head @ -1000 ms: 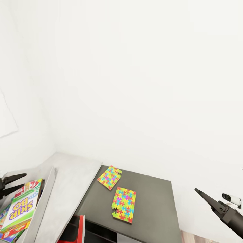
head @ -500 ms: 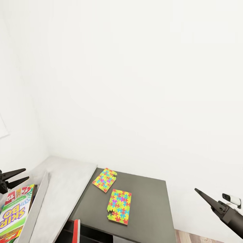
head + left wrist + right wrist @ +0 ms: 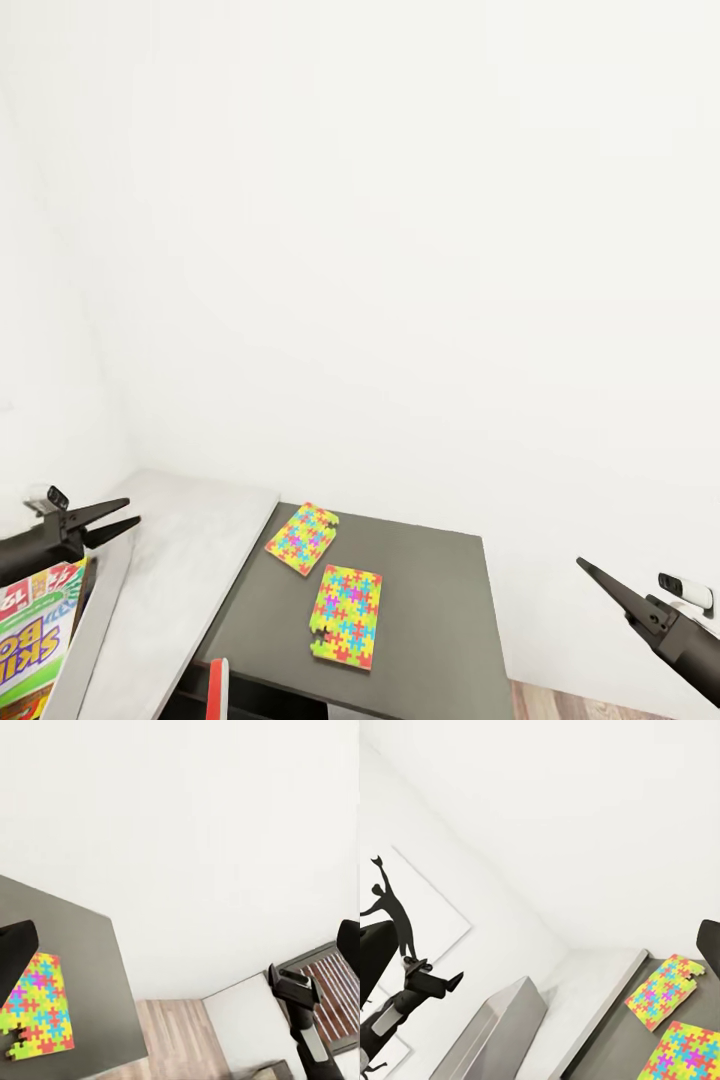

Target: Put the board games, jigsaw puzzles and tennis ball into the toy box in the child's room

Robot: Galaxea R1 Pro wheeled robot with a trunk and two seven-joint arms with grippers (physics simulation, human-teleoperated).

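Lying flat on the dark grey section of the bench (image 3: pixel 430 600), the two jigsaw puzzles (image 3: pixel 302 538) (image 3: pixel 346 616) sit side by side, well apart from both sets of jaws. At far left, the left gripper (image 3: pixel 118 519) hovers above the toy box (image 3: pixel 95 625), arm roughly level, jaws wide open and empty. A board game (image 3: pixel 30 625) with a green and white cover rests inside the toy box. The light grey bench top (image 3: pixel 180 570) separates the toy box from the puzzles. At far right, the right gripper (image 3: pixel 600 580) points up and leftward beyond the bench edge; whether its jaws are apart cannot be told. White wall (image 3: pixel 400 250) stands behind.
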